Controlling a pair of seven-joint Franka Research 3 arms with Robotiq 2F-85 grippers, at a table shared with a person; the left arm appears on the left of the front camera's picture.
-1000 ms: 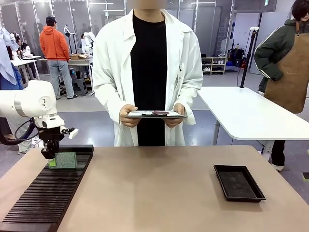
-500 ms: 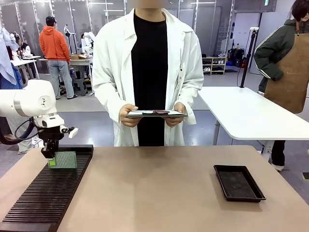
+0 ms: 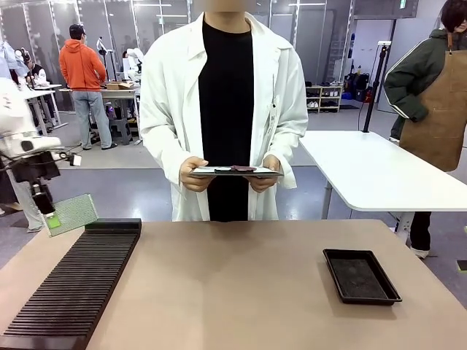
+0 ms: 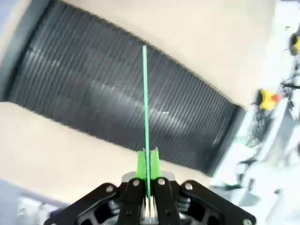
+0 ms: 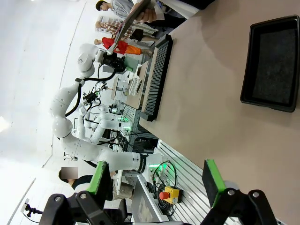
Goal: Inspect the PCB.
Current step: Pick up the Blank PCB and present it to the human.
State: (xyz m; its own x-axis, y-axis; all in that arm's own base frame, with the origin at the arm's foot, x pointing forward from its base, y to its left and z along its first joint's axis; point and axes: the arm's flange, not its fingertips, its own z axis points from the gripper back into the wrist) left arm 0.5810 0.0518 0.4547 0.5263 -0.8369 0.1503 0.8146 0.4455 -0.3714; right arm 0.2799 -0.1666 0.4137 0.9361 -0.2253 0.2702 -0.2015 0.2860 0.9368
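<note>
Pinching the PCB [image 4: 145, 103] by one edge, the left jaws are closed tight on it, the board clamped between their two green pads [image 4: 141, 165]. Seen from the left wrist, it runs straight out from the jaws as a thin green line, edge-on, so nothing of its face can be read. The front view gives that face: a pale green dotted panel, tilted, held in the air just beside the jaws on their inner side. There the jaws themselves are dark and hard to separate from the background, and the left arm [image 3: 18, 135] is cut off by the picture's edge. Below the jaws lies the black slotted rack [image 4: 93, 89], apart from the board. Its ribs are smeared by blur in the wrist view but crisp from the front.

The right jaws stand wide open with nothing between their fingers [image 5: 212, 183]. Ahead of them stretches the bare tan counter [image 5: 211, 122], with the shallow black tray [image 5: 274, 65] near them and off to one side. Much farther beyond, the rack and the left arm are small, and the board cannot be made out.

Across the counter, well away from both jaws, a person's hands [image 3: 193, 180] hold a flat grey clipboard [image 3: 219, 173]. A dark item lies on it, too flat and small to identify.
</note>
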